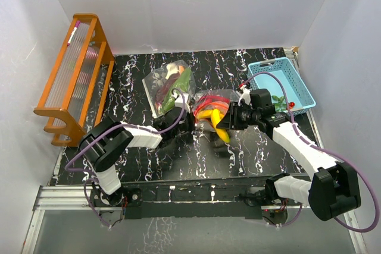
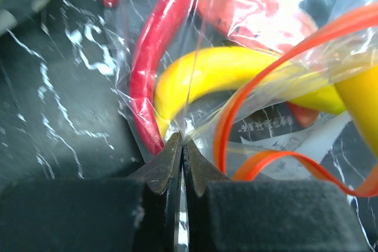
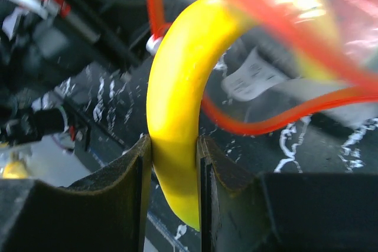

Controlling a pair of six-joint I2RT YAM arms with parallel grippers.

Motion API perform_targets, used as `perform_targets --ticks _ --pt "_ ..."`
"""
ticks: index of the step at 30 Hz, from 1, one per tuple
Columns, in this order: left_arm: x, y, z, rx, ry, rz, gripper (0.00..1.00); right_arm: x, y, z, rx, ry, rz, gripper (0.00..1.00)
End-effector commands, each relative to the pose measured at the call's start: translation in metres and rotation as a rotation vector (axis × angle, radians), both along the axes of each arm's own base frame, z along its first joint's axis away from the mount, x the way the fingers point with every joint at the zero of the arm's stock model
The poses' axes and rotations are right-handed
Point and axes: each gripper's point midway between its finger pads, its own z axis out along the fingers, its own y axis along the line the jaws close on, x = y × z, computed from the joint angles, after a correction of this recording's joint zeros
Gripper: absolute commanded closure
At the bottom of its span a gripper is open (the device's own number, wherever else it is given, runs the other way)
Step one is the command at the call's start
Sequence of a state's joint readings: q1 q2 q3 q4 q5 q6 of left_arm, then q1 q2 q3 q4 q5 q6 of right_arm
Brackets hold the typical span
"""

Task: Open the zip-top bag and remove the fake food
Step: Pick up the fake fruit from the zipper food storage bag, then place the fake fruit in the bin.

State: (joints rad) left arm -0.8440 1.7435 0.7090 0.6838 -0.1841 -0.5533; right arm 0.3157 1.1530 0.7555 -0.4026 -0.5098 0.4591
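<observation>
Black marbled tabletop (image 1: 143, 165), top view. The clear zip-top bag (image 1: 209, 104), with an orange-red strip (image 1: 219, 103) at its mouth, lies about mid-tabletop between the two arms. The left gripper (image 1: 186, 124) is at its left side and the right gripper (image 1: 231, 117) at its right. A yellow banana (image 1: 221, 134) pokes out toward the near edge. Another filled bag (image 1: 169, 87) lies nearer the far edge, and a light-blue basket (image 1: 280, 84) sits in the far right corner.

Left wrist view. The left gripper (image 2: 182, 146) is clenched, jaws pinching a fold of the bag's clear film. Beyond the jaws, inside the film, are a red chilli (image 2: 156, 63) and a second banana (image 2: 236, 72) lying crosswise. The strip (image 2: 260, 92) loops open to the right.

Right wrist view. The right gripper (image 3: 174, 149) grasps the banana (image 3: 177, 75) across its width near the lower end. The long axis rises from the jaws and curves right toward the blurred strip (image 3: 277, 122) and bag mouth.

Judgement: the right arm does the extraction. With the film pinned on the left, the pull should run along the banana's length, away from the left gripper and toward the right edge.
</observation>
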Motion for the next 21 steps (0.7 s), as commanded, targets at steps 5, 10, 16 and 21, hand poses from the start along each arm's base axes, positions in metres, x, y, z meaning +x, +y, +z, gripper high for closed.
perform_targets --ticks 5,10,16,21 --pt "0.053 0.019 0.035 0.008 -0.090 0.099 1.00 -0.033 0.027 0.038 0.169 -0.088 0.316 0.92" --pt "0.065 0.036 0.035 0.005 -0.081 0.141 1.00 -0.001 0.003 0.041 0.025 -0.221 0.105 0.92" --pt "0.056 0.032 0.036 -0.035 -0.054 0.108 1.00 0.064 -0.029 0.044 -0.100 -0.273 -0.117 0.93" --pt "0.049 0.036 0.043 -0.034 -0.048 0.101 1.00 0.128 -0.070 0.062 -0.158 -0.322 -0.335 0.92"
